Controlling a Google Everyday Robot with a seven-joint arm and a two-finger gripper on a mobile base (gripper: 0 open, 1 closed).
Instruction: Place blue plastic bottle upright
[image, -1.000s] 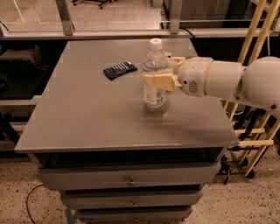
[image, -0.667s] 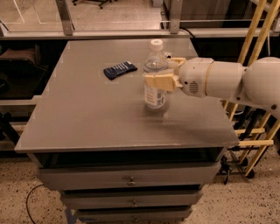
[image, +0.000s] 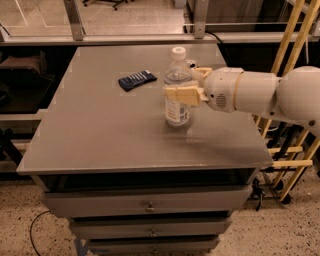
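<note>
While the claw (image: 180, 83) is letting go of the bottle (image: 177, 113), upright on the surface (image: 100, 135), placing looks nearly done; next: finish opening, back off cleanly.

The gripper (image: 181, 82) is letting go of the blue plastic bottle (image: 176, 112) at mid-height, its near finger (image: 182, 93) hiding a band of the bottle and its far finger largely lost behind the bottle; the label's dark print is too small to read, and right of the bottle the arm (image: 280, 95) runs out of view
</note>
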